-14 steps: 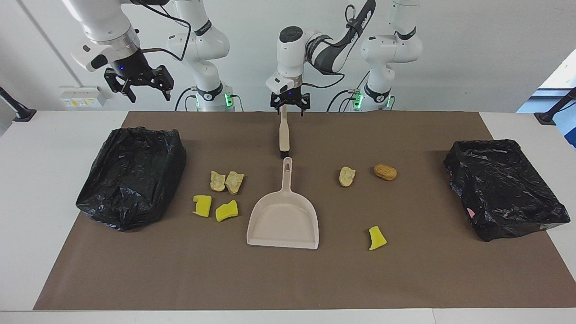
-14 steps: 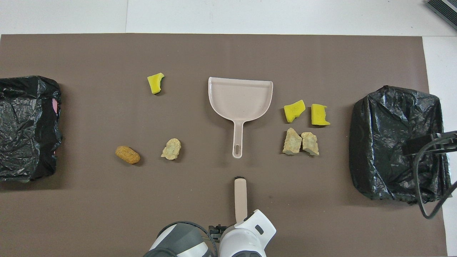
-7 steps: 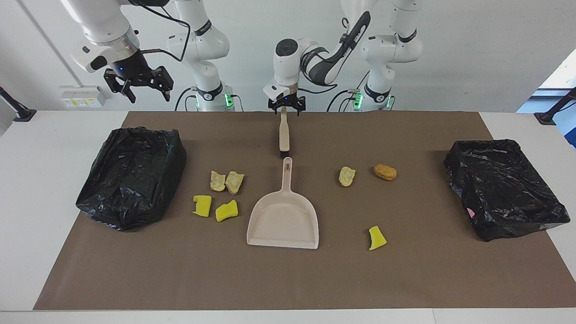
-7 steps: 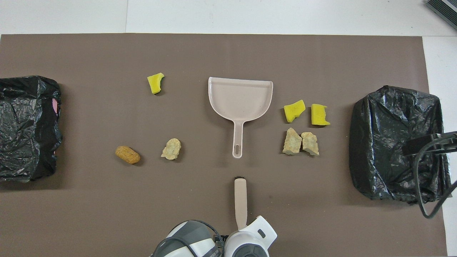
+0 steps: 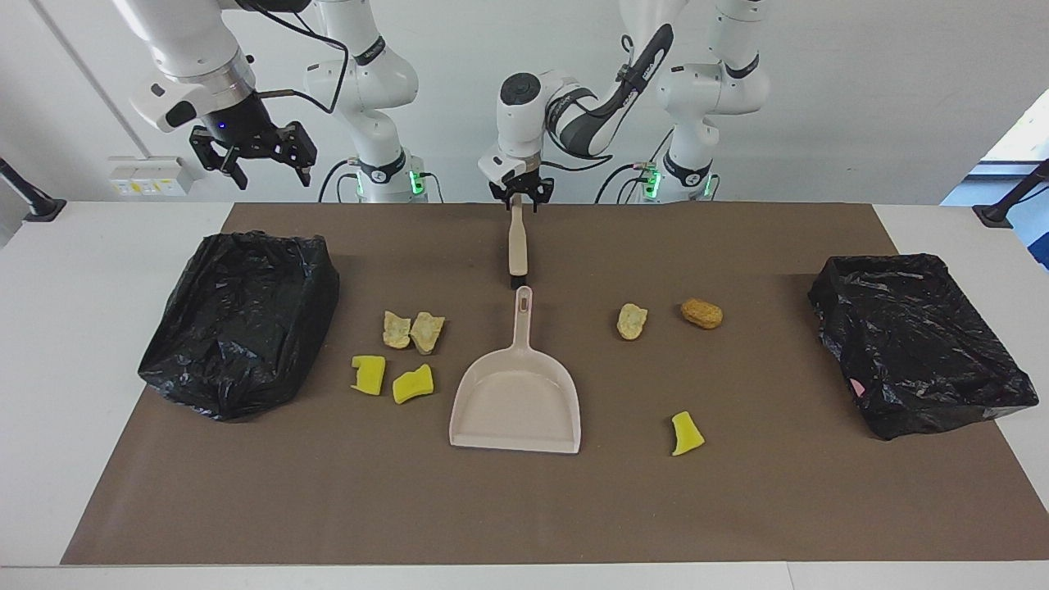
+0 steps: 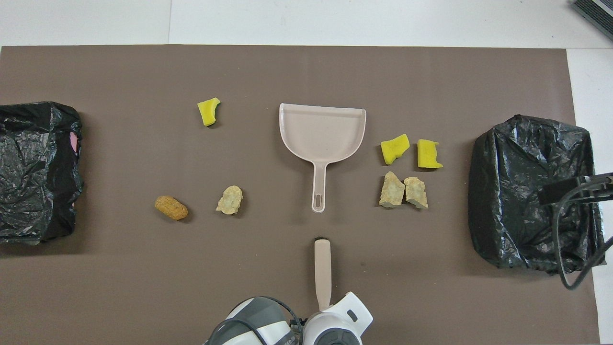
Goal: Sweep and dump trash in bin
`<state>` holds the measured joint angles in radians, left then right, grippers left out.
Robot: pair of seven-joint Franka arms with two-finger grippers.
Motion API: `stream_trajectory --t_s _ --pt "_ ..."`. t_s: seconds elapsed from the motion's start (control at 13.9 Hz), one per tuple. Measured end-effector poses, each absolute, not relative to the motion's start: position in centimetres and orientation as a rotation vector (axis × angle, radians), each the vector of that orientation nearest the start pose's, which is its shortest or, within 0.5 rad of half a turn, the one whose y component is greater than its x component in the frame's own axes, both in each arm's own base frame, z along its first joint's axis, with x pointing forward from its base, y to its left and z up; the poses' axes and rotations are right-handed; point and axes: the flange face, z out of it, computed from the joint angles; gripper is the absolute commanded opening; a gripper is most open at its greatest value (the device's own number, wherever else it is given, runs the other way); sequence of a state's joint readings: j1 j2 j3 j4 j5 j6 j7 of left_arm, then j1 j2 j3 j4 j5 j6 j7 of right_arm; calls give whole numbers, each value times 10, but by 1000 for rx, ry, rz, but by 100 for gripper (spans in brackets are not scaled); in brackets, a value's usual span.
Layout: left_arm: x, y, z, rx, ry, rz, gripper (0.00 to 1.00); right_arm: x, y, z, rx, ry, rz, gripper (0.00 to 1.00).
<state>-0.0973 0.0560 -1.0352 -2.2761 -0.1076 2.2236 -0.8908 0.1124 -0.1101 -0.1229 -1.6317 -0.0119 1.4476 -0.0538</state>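
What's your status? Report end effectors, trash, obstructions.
Left end effector down on beige plastic brush handle; right end effector open, waiting above black-bagged bin. Seven yellow and tan scraps unswept around beige plastic dustpan. No obstructions.

1. You are looking at a white table (image 5: 98,328) that is carrying a brown mat (image 5: 508,508) over most of its top.
2. A plain white wall (image 5: 860,82) is standing at the robots' end of the table.
3. A white socket strip (image 5: 147,176) is sitting low on that wall.
4. Daylight is coming in through a window (image 5: 1020,135) at the left arm's end.
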Motion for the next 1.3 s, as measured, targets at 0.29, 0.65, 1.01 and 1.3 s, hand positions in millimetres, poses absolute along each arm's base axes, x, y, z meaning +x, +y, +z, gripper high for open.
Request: stream_trajectory --t_s 0.29,0.65,1.01,1.3 --pt "216 -464 337 -3122 274 241 0 529 9 634 -3141 -53 99 100" --pt "243 -457 359 -3077 242 288 0 561 51 609 -3134 -66 13 100" --pt "338 -400 427 -3023 141 352 0 597 127 539 -3104 41 41 100" --pt "392 -319 464 -3026 81 347 0 606 164 490 -3092 108 140 100"
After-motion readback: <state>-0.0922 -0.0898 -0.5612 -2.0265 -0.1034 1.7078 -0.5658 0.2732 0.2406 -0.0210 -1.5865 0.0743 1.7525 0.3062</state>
